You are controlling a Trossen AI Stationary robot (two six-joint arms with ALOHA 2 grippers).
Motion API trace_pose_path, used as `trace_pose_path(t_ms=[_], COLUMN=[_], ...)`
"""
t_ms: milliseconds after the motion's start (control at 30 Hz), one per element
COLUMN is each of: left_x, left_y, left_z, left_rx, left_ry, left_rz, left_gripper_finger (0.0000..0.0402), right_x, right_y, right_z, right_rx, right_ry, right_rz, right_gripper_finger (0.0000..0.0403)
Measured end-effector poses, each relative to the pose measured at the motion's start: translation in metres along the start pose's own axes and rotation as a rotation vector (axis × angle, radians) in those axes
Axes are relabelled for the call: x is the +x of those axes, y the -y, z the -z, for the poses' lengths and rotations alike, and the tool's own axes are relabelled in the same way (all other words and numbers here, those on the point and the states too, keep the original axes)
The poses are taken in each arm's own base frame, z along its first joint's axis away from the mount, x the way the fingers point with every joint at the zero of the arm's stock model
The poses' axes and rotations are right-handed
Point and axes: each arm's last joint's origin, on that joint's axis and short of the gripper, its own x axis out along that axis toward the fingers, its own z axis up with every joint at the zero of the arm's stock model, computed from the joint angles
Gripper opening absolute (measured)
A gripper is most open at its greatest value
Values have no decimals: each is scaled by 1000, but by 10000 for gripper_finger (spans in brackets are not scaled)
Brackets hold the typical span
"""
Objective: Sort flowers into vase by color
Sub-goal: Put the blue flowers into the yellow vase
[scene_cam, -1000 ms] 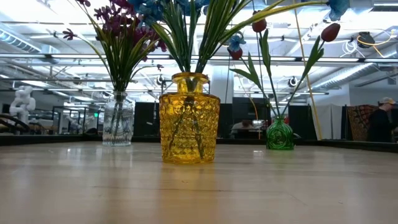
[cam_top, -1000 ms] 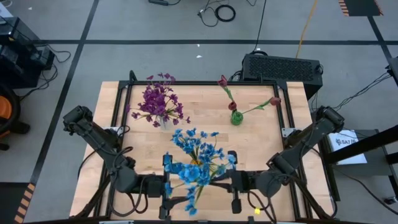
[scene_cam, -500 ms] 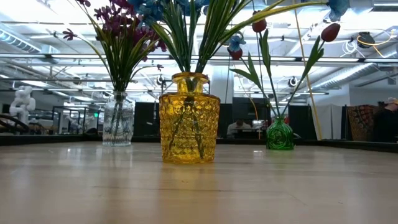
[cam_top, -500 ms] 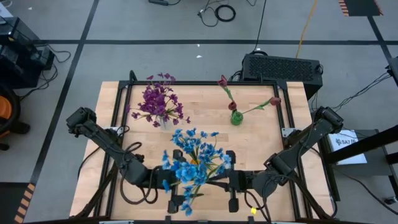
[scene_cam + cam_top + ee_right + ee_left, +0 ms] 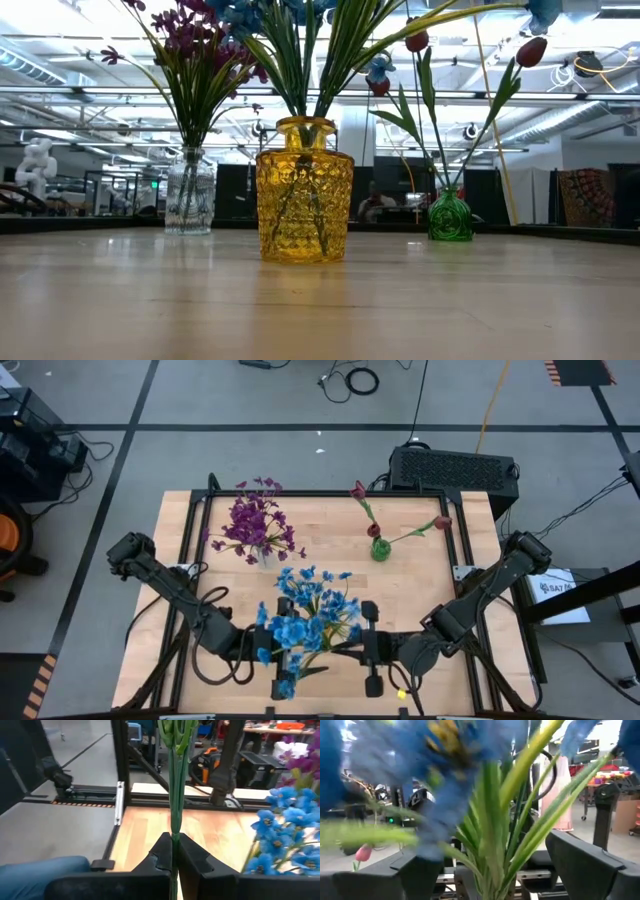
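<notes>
Blue flowers stand in a yellow vase at the table's middle. Purple flowers fill a clear vase at the far left. Dark red tulips stand in a green vase at the far right. My right gripper, near the front edge, is shut on a blue sprig that reaches leftward. My left gripper is open, its fingers on either side of that sprig's stems and blossoms. I cannot tell whether they touch it. Neither gripper shows in the low view. My right gripper pinches the blue sprig's thin green stem between its two fingers, which lie across the stem. The fingers come about level from the table's right side. The sprig is lifted clear of the table, its blossoms toward my left gripper.
The clear and green vases stand in the table's far half. Black frame rails run along the left, right and far edges. A black box sits behind the far edge. Bare wood lies in front of the vases.
My left gripper has moved toward the table's right edge, up to the blue sprig, and has turned a little. The sprig's blossoms now lie farther left, between its fingers.
</notes>
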Motion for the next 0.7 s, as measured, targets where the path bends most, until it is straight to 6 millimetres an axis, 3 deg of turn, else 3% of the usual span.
trace_pose_path(t_ms=[233, 700], left_x=[0, 0], left_y=[0, 1], left_z=[0, 3], left_rx=[24, 38], left_ry=[-2, -29], left_rz=[-1, 4], left_gripper_finger=[280, 59], right_x=[0, 0], right_y=[0, 0], right_z=[0, 3], right_rx=[3, -2], right_ry=[-6, -30], right_rz=[-14, -9], right_gripper_finger=[0, 24])
